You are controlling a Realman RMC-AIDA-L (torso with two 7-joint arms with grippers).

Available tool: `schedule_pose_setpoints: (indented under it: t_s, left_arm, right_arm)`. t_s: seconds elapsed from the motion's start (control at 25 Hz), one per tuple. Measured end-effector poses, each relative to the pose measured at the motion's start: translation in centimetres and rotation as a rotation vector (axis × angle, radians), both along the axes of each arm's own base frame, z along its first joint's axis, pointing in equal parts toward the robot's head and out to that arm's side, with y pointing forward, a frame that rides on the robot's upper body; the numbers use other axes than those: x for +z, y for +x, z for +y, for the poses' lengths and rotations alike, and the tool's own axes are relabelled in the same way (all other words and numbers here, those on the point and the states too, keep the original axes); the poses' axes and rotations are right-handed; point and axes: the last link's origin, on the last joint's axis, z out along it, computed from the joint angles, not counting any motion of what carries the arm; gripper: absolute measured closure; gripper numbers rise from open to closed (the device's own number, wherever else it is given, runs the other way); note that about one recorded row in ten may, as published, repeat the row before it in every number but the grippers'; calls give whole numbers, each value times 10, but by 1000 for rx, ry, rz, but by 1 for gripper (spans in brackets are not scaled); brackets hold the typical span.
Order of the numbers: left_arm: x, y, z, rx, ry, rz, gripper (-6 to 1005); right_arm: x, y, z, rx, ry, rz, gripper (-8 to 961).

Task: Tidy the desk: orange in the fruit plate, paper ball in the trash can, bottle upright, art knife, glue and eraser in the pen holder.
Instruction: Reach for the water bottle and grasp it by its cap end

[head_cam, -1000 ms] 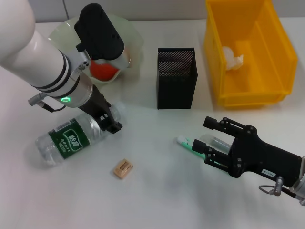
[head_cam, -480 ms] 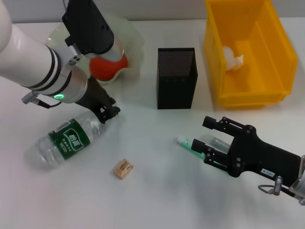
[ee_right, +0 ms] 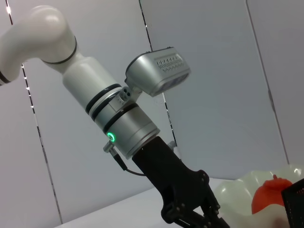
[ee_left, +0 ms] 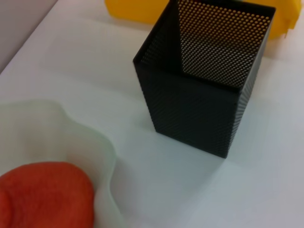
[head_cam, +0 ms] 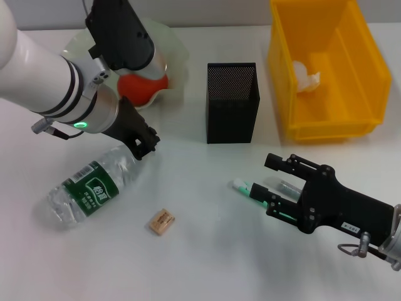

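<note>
A clear bottle (head_cam: 88, 189) with a green label lies slanted on the white desk at the left. My left gripper (head_cam: 141, 148) is shut just above its neck end. My right gripper (head_cam: 273, 187) is open low over the desk at the right, its fingers on either side of a green-and-white art knife (head_cam: 245, 188) and a clear glue stick (head_cam: 286, 185). A tan eraser (head_cam: 161, 221) lies in front of the bottle. The orange (head_cam: 142, 88) sits in the pale fruit plate (head_cam: 178, 53). The paper ball (head_cam: 305, 75) lies in the yellow bin (head_cam: 360, 69).
The black mesh pen holder (head_cam: 232, 103) stands at the middle back, between plate and bin. The left wrist view shows the holder (ee_left: 204, 90), the orange (ee_left: 42, 194) and the plate rim (ee_left: 102, 147). The right wrist view shows my left arm's gripper (ee_right: 190, 211).
My left gripper has risen. The bottle has swung. The right arm has barely moved.
</note>
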Motion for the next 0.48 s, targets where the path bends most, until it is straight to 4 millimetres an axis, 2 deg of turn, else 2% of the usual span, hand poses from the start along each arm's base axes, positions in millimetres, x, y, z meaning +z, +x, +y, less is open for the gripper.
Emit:
schedule_pose_setpoints:
  t_s: [0.12,0.36,0.48]
  left_arm:
    - [-1,3,-1,-6,-8,1,978]
    - [-2,7,-3,8,-22,3,784]
    - [-1,9,-3,26,-29,21,652]
  right_arm:
    - [0,0,-1,-2,0,0,278]
    - [0,1,-1,-3,0,0,278]
    - [0,1,-1,-5,0,0,277]
